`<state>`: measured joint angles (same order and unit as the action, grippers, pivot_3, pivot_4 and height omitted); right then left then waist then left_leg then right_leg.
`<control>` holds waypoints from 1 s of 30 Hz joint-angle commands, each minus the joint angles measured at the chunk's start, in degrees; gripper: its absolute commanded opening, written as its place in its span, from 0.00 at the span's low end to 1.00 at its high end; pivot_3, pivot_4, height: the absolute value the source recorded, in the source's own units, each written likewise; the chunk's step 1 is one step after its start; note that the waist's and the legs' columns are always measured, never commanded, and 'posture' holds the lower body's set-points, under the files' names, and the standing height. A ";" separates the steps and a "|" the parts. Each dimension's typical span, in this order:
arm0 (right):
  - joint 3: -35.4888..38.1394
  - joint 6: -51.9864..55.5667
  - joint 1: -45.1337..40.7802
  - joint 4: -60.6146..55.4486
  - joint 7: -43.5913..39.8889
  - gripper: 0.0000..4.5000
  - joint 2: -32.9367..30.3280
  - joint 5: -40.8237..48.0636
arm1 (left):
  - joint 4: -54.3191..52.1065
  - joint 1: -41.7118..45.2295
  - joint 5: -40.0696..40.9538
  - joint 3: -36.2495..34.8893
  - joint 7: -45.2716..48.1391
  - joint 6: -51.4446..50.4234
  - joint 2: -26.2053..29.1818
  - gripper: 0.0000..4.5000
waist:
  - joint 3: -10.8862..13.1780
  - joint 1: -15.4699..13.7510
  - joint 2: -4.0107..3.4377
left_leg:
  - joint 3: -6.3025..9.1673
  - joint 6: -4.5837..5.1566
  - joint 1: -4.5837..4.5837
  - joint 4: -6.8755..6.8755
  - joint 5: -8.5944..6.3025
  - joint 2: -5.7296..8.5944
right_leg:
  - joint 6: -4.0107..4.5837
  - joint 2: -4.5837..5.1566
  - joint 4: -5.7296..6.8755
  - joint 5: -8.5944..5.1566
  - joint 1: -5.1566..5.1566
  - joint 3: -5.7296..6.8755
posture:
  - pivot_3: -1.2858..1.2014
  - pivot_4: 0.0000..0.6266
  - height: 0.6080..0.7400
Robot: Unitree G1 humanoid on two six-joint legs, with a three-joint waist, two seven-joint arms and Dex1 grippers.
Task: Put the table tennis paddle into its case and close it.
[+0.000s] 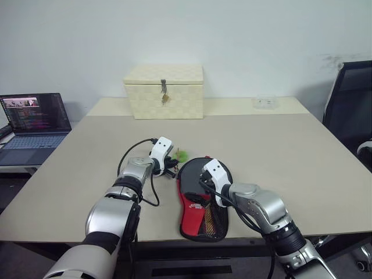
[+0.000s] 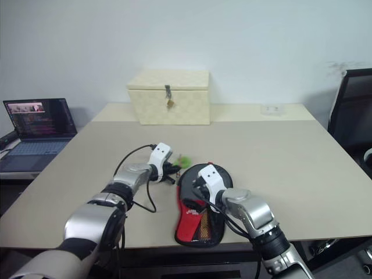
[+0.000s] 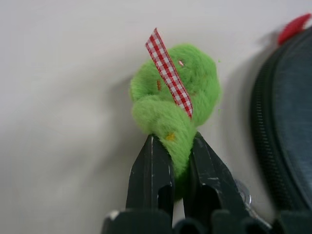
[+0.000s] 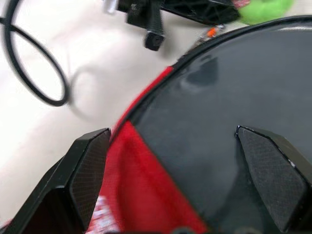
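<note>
The left gripper (image 3: pixel 174 161) is clamped on a fuzzy green pompom (image 3: pixel 175 105) with a red-checked ribbon, which looks to be the zip pull charm lying just beside the case's (image 1: pixel 200 200) rounded end. The case lies flat on the table (image 1: pixel 279 157), near the front edge, its round black end pointing towards the cream latched box (image 1: pixel 164 90) at the far edge and its red mesh panel nearest the front edge. The right gripper (image 4: pixel 183 183) hovers over the case with its jaws wide apart, holding nothing, one finger over the red panel and one over the black face. The table tennis paddle itself? Hard to say from here; it may already be inside, since the case looks filled out.

The risks: that soft fluff could slip from the left fingers under a pull, or the whole case could drag along the table if the right gripper doesn't pin it down first. A snagged zip would skew the pouch round.
</note>
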<state>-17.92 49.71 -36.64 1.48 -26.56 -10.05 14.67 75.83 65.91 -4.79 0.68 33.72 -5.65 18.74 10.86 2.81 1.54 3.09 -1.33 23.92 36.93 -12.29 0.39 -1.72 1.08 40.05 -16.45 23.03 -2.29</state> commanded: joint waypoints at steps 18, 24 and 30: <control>-6.71 11.02 11.46 -10.51 -2.50 1.00 -6.80 -2.31 | 2.81 12.79 -19.21 12.16 -16.44 12.92 -9.01 0.00 | -0.14 -0.95 0.18 | -0.01 -0.01 -0.07 -0.01 0.00 0.06 | -0.16 0.02 -0.13 -0.02 -0.19 0.03 | 0.52 0.24 1.00; -7.17 13.10 13.39 -13.19 -1.60 1.00 -6.38 -2.06 | 3.12 13.64 -25.99 18.52 -17.28 18.19 -11.02 0.00 | -0.16 -0.97 0.20 | -0.02 -0.01 -0.13 -0.01 0.00 0.07 | -0.30 0.02 -0.26 -0.10 -0.38 0.15 | 0.52 0.24 1.00; -7.48 14.50 15.09 -15.20 -0.78 1.00 -5.95 -1.55 | 3.14 13.36 -34.88 28.19 -18.99 26.99 -14.50 0.00 | -0.23 -1.04 0.21 | 0.02 -0.01 -0.13 -0.06 -0.01 0.07 | -0.32 0.04 -0.51 -0.10 -0.53 0.25 | 0.52 0.24 1.00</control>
<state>-21.53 58.17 -25.56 -17.47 -26.49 -15.87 12.00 80.61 76.54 -37.88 27.09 16.49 17.26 5.62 10.62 1.77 1.74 3.12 -1.33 23.79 36.86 -12.30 0.47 -2.04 1.11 39.50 -16.55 22.47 -2.03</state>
